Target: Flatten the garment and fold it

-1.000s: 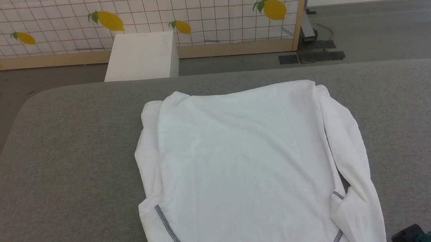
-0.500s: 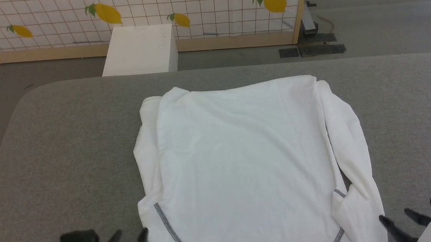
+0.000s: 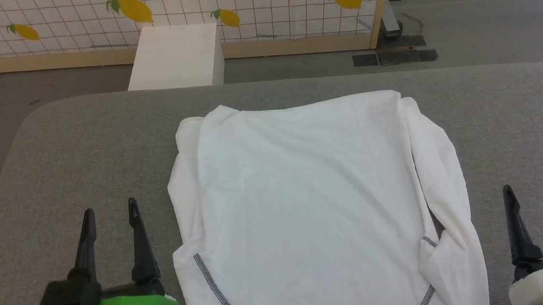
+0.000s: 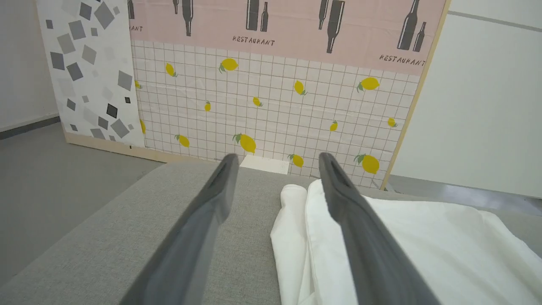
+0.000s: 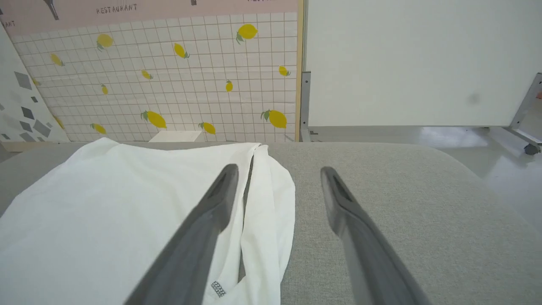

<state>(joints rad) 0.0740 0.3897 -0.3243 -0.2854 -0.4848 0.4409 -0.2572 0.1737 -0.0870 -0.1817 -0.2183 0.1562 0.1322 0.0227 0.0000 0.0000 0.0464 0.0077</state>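
Left tool (image 3: 109, 209) and right tool (image 3: 528, 188): fingers apart on both, nothing held. Each is over bare counter (image 3: 82, 148) at the near end, one either side of the shirt (image 3: 305, 208). The left one sits just beside the shirt's left edge, the right one just off its right edge. From the head view, neither touches cloth.

Shirt is mid-counter, shoulder end toward the robot. Its far edge runs roughly straight across, just short of the counter's far edge.

Progress, my read: the main panel is mostly flat, with shallow ripples near the far left corner. Both long sides are doubled. A narrow strip lies along the left edge. A wider, looser one lies along the right, with a dark gap where it lifts near the shoulder. Can't tell whether those are intended side folds or leftover bunching. Either way you have the crosswise fold left, and probably a tidy-up of the right strip first.

Materials: thin, soft white fabric, limp, soft creases. Grey zigzag stitching (image 3: 214, 288) runs diagonally at both shoulders. Counter has a grey woven cover and rounded corners, likely grippy on cloth. A rigid white box (image 3: 174, 56) stands on the floor behind, by the lemon-print screen (image 3: 265, 7).
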